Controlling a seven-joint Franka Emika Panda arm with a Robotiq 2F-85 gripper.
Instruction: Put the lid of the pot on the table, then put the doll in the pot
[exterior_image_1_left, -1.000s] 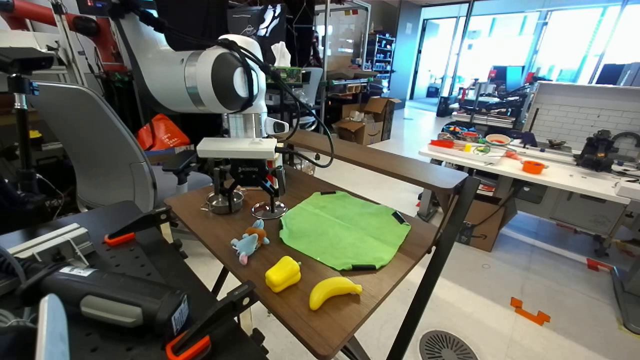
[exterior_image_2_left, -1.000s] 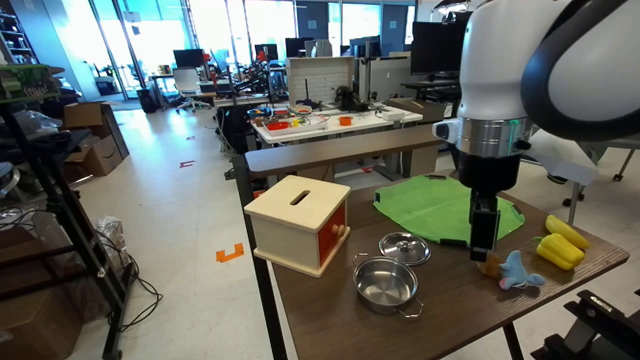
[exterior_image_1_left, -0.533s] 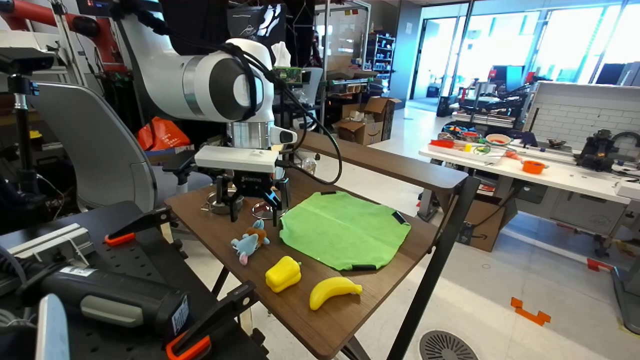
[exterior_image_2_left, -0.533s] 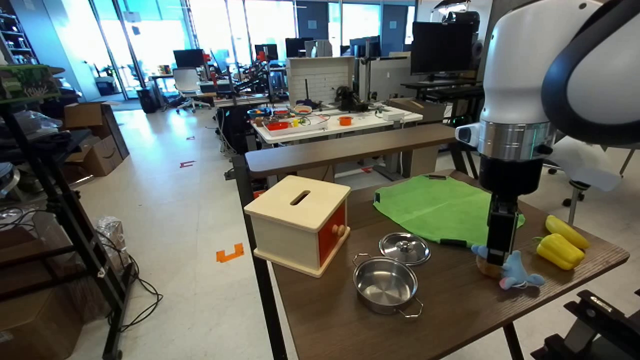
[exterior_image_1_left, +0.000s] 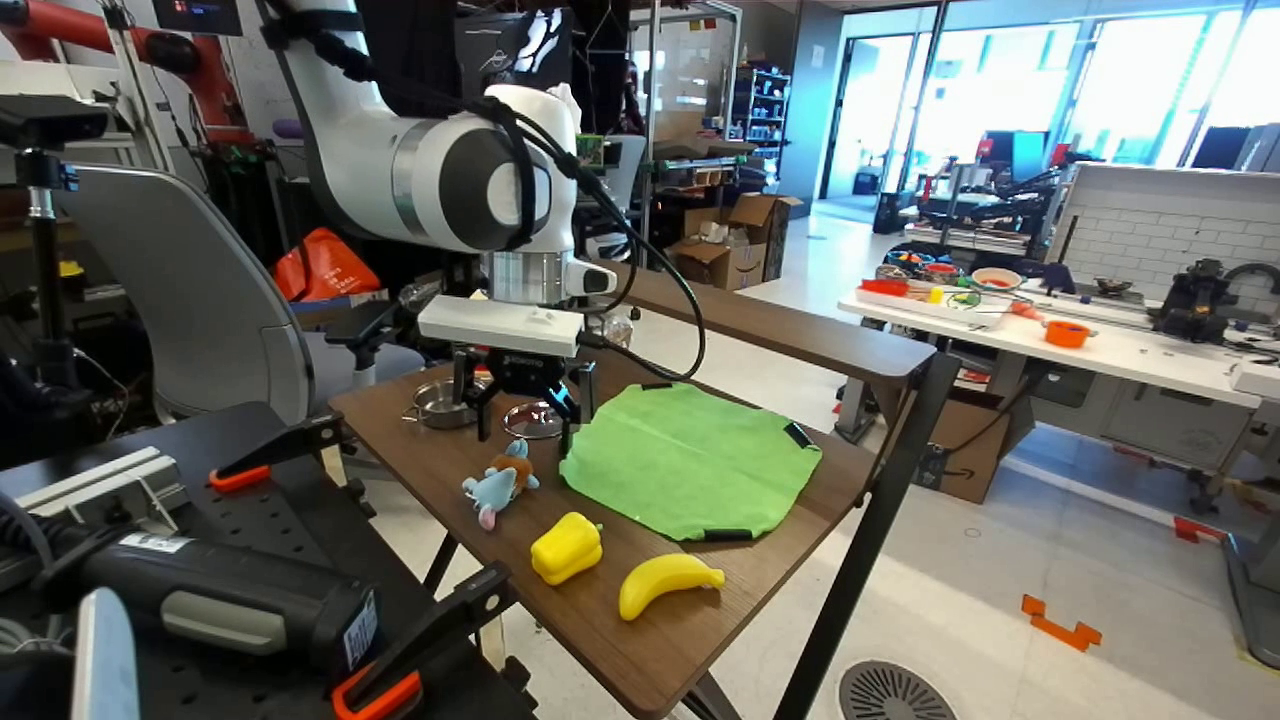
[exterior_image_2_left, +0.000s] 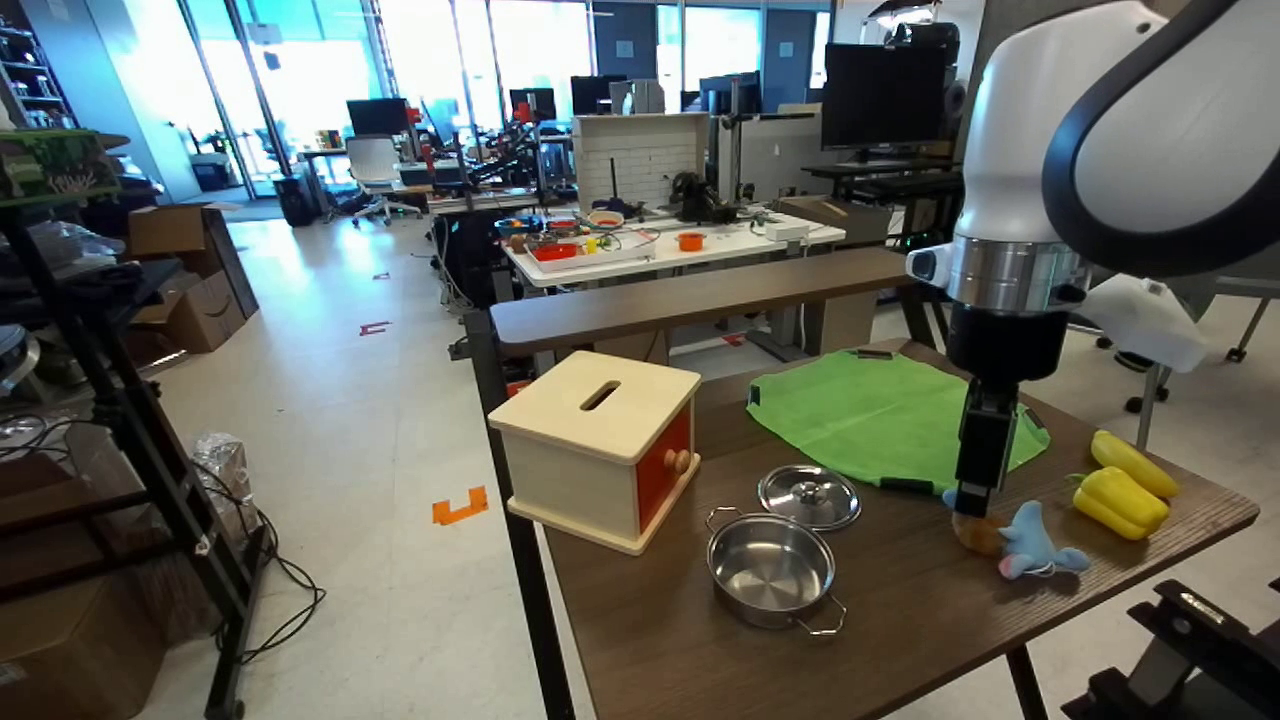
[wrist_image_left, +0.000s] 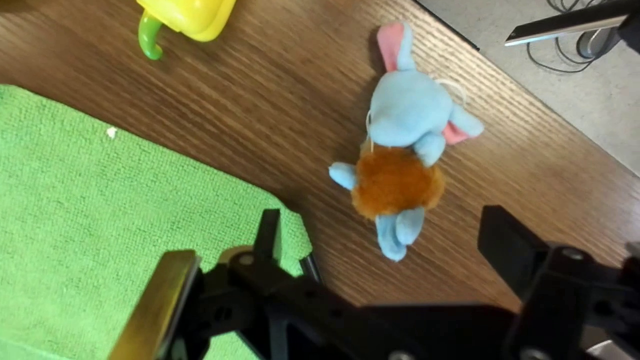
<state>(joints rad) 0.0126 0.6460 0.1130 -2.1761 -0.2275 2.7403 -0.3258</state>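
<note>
The pot (exterior_image_2_left: 770, 570) is a small steel vessel with two wire handles. It stands uncovered on the brown table (exterior_image_2_left: 680, 660). Its round lid (exterior_image_2_left: 810, 497) lies on the table beside it, knob up. Pot (exterior_image_1_left: 440, 405) and lid (exterior_image_1_left: 533, 420) show in both exterior views, and are out of the wrist view apart from a possible bit of rim. The doll (wrist_image_left: 400, 185), a blue plush elephant with an orange-brown body, lies on the table near its edge. My gripper (wrist_image_left: 384, 220) is open and empty above the table, with the doll's legs between its fingers in the wrist view.
A green mat (exterior_image_1_left: 690, 460) lies beside the lid and doll. A yellow pepper (exterior_image_1_left: 567, 548) and banana (exterior_image_1_left: 668, 583) lie near the doll. A wooden box with a red front (exterior_image_2_left: 595, 450) stands behind the pot. A raised shelf (exterior_image_1_left: 750, 320) runs along one table side.
My gripper has shifted a little sideways and stays open. The pot, lid and doll have not moved.
</note>
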